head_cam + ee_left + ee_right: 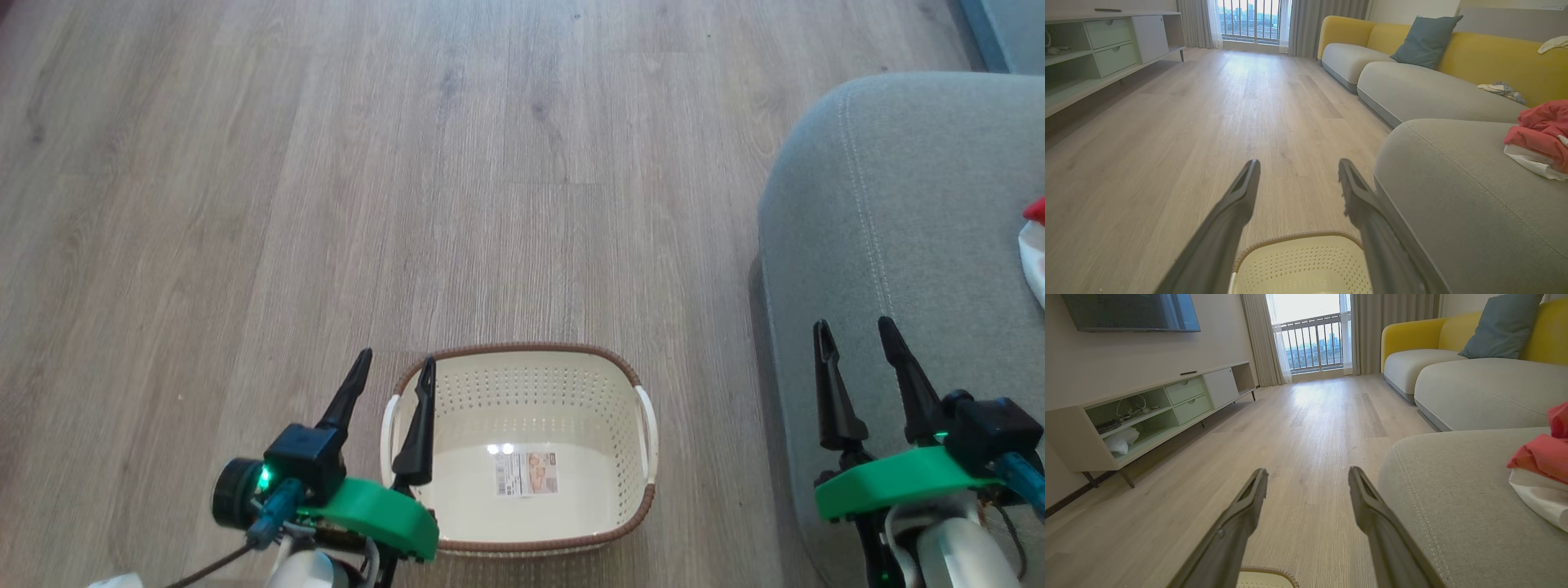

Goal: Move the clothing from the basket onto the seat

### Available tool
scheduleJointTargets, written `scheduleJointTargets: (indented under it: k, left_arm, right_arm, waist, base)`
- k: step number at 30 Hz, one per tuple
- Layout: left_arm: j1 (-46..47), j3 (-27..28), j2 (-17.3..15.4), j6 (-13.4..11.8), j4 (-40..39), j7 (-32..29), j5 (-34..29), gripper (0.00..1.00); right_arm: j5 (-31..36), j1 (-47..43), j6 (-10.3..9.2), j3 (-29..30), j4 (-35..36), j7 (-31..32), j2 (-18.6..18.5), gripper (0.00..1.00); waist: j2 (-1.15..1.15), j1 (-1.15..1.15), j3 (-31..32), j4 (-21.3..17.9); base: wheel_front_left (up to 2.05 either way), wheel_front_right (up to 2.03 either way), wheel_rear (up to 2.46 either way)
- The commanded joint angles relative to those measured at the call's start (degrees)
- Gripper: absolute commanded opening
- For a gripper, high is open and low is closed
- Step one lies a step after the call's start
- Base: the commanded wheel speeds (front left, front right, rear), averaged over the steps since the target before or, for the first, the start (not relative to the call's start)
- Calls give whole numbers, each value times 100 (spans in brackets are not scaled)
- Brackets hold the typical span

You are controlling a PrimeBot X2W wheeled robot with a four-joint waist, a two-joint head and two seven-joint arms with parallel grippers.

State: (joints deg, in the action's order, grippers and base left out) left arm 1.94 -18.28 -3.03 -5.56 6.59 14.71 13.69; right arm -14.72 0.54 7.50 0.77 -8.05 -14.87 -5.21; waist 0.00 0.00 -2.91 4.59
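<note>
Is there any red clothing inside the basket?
No, the basket has its label sticker lying uncovered on the bottom, and the red clothing lies on the grey seat.

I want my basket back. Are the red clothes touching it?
Apart. The left wrist view shows the clothing lying on the seat, while the basket sits on the floor.
</note>
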Motion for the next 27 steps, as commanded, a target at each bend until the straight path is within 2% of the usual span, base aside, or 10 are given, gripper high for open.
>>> scheduleJointTargets:
  k: [1,12,13,14,18,27]
  left_arm:
    - [118,231,15,45,-167,29,34,100]
    - [126,328,15,199,-168,29,372,100]
    - [128,330,15,224,-173,29,404,0]
    - [-3,141,-1,225,23,0,400,0]
    - [-111,135,-3,241,372,-7,433,0]
    - [-87,240,-39,302,379,-104,954,0]
  right_arm:
    - [-49,209,-1,-120,173,-13,-66,100]
    - [-75,256,-1,-111,150,-13,-82,100]
    - [-74,257,-1,-112,149,-13,-81,0]
    - [-54,9,0,-1,-29,0,-5,0]
    - [-88,-99,0,-30,-386,10,8,0]
    - [-590,-59,0,-1,-398,140,16,0]
  waist:
    - [0,0,-15,-1]
    - [0,0,-50,-13]
    - [0,0,-51,-14]
    - [0,0,-52,-13]
    - [0,0,-52,-17]
    - [0,0,-31,-46]
  base:
    - [0,0,0]
    - [0,0,0]
    - [0,0,0]
    - [0,0,0]
    - [0,0,0]
    - [0,0,0]
